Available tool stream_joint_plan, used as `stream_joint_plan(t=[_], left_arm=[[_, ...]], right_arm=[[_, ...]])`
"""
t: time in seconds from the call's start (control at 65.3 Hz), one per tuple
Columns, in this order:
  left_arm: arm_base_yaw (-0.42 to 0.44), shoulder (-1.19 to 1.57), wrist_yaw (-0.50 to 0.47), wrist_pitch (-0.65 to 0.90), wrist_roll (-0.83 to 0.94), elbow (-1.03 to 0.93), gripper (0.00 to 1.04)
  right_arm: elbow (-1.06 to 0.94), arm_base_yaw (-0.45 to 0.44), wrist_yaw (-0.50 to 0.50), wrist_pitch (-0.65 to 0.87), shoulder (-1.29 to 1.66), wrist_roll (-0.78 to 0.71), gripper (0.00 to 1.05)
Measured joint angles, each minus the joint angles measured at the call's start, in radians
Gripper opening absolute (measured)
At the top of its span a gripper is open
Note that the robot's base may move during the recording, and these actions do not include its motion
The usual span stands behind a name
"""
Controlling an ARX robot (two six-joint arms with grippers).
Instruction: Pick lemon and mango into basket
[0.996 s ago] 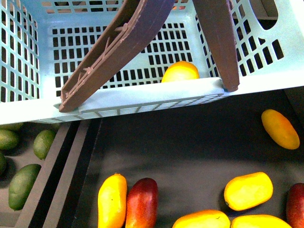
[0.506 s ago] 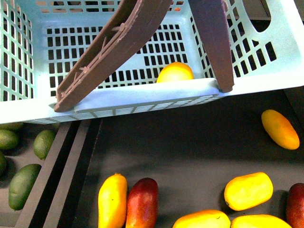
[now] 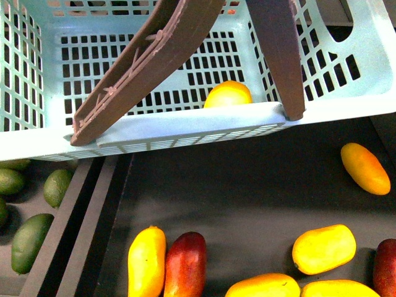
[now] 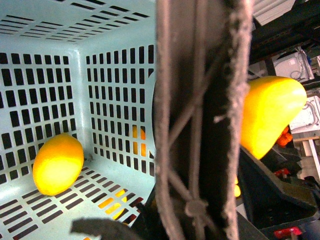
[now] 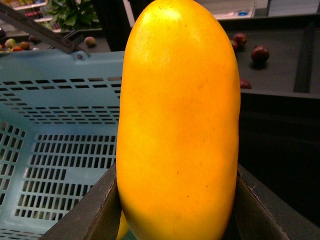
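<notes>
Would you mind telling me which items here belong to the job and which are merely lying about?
Job: lemon, in the basket; mango, held between jaws.
Lying about: green avocados; dark red mangoes; other yellow mangoes.

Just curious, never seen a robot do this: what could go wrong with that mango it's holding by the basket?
The right gripper seems to pinch the mango only at one end, so it might slip or tip. The brown handle stands across the basket, so the fruit could knock it. Dropped, it may land on the lemon already inside.
</notes>
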Motion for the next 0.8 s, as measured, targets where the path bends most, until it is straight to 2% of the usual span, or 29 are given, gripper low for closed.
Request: stream_joint_plan(t=[0.153,0.245,0.368,0.552,0.659,0.705,0.735,0.797], left_arm=[[0.000,0.000,0.000,0.000,0.000,0.000,0.05],[0.000,0.000,0.000,0.000,0.000,0.000,0.05],[0.000,0.000,0.000,0.000,0.000,0.000,0.05],[0.000,0.000,-0.001,0.000,0.001,0.000,0.05],[0.000,0.000,0.002,-0.001,-0.003,-0.002,0.05],[0.000,0.000,-0.001,-0.001,-0.003,-0.002,0.05],[0.000,0.000,-0.003,-0.001,-0.001,-0.002,0.05],[0.000,0.000,-0.005,-0.001,0.000,-0.002,0.05]], right_arm=[[0.055,0.155,0.116,0.019,0.120,0.000,0.51],[0.063,0.188,0.153,0.025,0.154,0.000,0.51],[0.066,0.217,0.209,0.029,0.183,0.001,0.70],[0.060,0.208,0.319,0.038,0.134,0.002,0.97],[0.022,0.176,0.417,0.037,0.039,-0.002,0.96],[-0.006,0.154,0.501,0.034,-0.016,-0.014,0.95],[-0.039,0.138,0.536,0.078,-0.048,-0.032,0.91],[-0.101,0.109,0.540,0.157,-0.097,-0.052,0.82]])
